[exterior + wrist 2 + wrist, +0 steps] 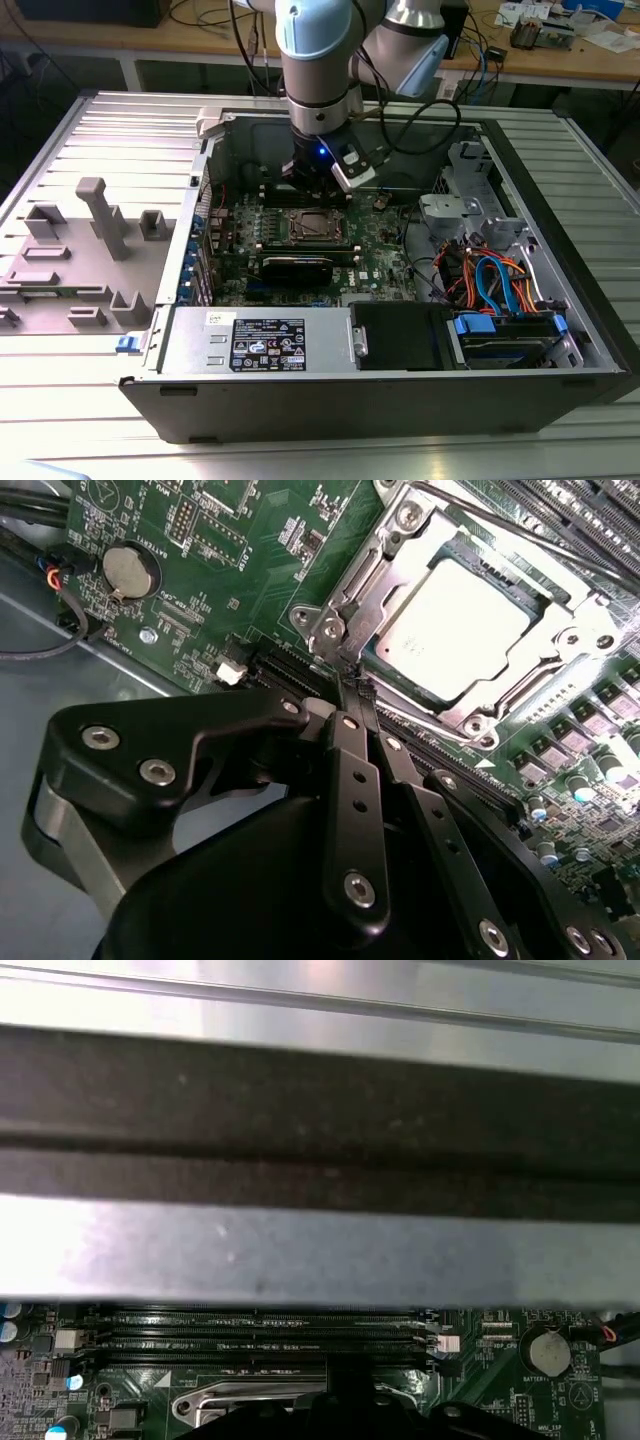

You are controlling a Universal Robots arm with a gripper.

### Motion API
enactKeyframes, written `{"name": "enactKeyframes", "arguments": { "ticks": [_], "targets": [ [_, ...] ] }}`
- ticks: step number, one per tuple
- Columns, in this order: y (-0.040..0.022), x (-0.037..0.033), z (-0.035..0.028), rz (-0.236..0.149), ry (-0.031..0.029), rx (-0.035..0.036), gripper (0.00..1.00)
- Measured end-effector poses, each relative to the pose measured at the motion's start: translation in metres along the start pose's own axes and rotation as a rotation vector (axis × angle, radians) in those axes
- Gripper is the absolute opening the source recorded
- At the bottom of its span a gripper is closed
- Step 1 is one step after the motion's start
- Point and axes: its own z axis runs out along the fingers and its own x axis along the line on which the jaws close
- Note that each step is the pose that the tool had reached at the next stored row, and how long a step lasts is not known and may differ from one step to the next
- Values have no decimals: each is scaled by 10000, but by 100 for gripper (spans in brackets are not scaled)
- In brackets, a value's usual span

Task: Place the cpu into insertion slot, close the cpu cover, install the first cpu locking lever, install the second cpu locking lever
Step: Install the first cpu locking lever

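insertion slot (245, 1400) mostly cut off, first wrist view

Chassis wall (320, 1250) close beside gripper (357, 687) (memory slots (260, 1332) between); overhead open.

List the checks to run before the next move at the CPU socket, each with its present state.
1. The cpu lies flat in the insertion slot: ok.
2. The cpu cover is down around the cpu: ok.
3. The gripper is at the slot's corner, its tips together: ok.
4. Something is pinched between the fingers: cannot tell.
5. Both locking levers are latched: cannot tell.
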Motion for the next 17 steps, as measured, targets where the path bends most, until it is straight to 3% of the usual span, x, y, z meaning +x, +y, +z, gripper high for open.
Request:
{"name": "enactKeyframes", "arguments": {
  "ticks": [4,5,9,11,12,13,17],
  "targets": [
    [-1,0,-5,2,-1,-19,11],
    [2,-4,-25,7,-3,-56,11],
    [3,-7,-48,31,-11,-248,11],
    [-4,-6,-47,55,-20,-420,11],
    [-15,-6,-48,71,-25,-547,11],
    [-30,-6,-49,79,-29,-611,11],
    [-62,-3,-40,84,-33,-652,11]
  ]
}}
